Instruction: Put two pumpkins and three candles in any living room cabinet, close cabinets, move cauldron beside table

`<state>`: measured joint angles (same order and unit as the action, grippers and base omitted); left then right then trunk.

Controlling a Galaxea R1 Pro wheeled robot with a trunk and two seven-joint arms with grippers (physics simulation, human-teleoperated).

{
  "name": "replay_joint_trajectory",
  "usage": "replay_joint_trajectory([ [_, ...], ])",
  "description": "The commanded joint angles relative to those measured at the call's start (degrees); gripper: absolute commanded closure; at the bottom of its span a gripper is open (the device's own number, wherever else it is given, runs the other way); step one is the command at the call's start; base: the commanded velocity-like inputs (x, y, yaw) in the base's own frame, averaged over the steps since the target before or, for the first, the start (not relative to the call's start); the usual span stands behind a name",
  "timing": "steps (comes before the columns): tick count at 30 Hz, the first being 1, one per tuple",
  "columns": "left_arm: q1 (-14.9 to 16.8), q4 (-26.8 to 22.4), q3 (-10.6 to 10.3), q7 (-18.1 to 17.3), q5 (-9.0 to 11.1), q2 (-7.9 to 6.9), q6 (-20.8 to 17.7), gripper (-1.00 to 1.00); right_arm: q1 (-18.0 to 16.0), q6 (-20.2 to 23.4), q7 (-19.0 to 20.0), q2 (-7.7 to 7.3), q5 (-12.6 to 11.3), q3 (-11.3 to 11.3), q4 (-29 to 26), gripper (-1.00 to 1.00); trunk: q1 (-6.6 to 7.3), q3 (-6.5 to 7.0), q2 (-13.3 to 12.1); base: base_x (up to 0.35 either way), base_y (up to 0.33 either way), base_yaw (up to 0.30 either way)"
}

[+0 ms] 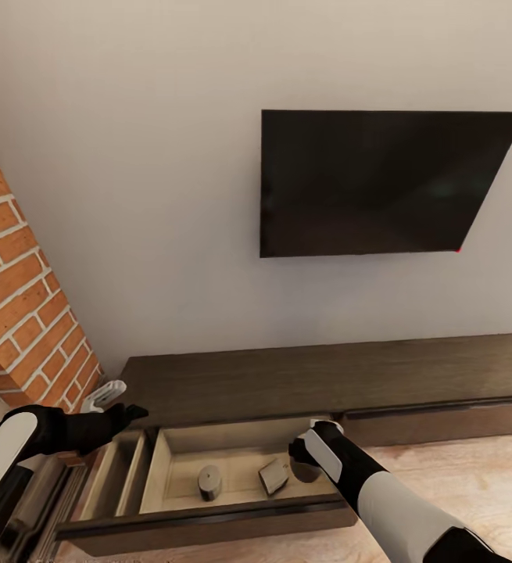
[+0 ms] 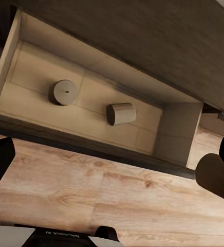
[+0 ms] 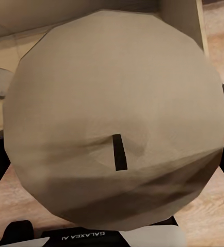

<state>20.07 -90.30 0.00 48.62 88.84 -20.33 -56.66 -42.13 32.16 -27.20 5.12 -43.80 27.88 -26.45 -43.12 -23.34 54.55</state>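
The right gripper [image 1: 302, 461] is gripping a beige candle [image 3: 114, 123] over the open cabinet drawer [image 1: 232, 426], where two candles [image 1: 209, 482] are lying; the left gripper's [image 1: 134, 410] opening cannot be told.

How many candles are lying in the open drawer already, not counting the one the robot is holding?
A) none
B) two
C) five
B: two candles sit on the pale floor of the open drawer, one upright candle and one tipped candle on its side, while the right gripper holds a third candle over the drawer's right end.
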Motion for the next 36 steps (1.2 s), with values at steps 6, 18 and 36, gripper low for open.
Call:
replay_joint_trajectory([
  [6, 0.06, -0.04, -0.1, 0.6, 0.55, 0.03, -0.11, -1.0, -0.05, 0.11, -0.26, -0.08, -0.58, 0.44, -0.09, 1.0, -0.01, -0.08, 0.05, -0.049, 0.0, 0.094],
  [18, 0.06, -0.24, -0.43, 0.69, 0.55, 0.05, -0.09, -1.0, -0.05, 0.09, -0.23, -0.22, -0.58, 0.42, -0.09, 1.0, -0.01, -0.09, 0.05, 0.062, -0.069, 0.238],
  [36, 0.06, -0.57, -0.45, 0.78, 0.46, 0.03, -0.11, -1.0, -0.05, 0.01, -0.14, -0.37, -0.58, 0.42, -0.09, 1.0, -0.01, 0.06, 0.05, 0.042, -0.095, -0.024],
])
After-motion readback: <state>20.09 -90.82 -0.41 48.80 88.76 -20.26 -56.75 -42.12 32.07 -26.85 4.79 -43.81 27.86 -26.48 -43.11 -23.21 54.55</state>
